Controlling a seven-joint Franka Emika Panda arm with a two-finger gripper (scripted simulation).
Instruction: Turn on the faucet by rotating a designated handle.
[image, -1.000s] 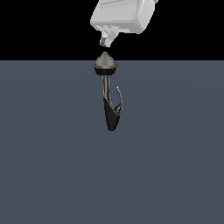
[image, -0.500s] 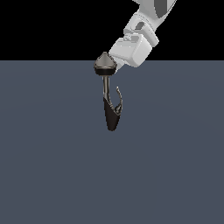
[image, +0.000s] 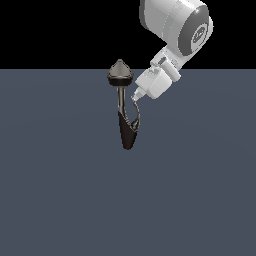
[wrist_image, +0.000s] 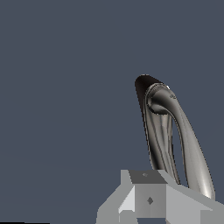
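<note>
Gripper (image: 136, 95) angled down at the upper tip of the curved handle (image: 136, 116) of the faucet (image: 122, 107); jaw state cannot be told.

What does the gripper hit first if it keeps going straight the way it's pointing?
Most likely the handle. In the exterior view the gripper points down toward the view's left, its tip right at the handle's upper end on the faucet. Actual contact and depth are unclear.
</note>
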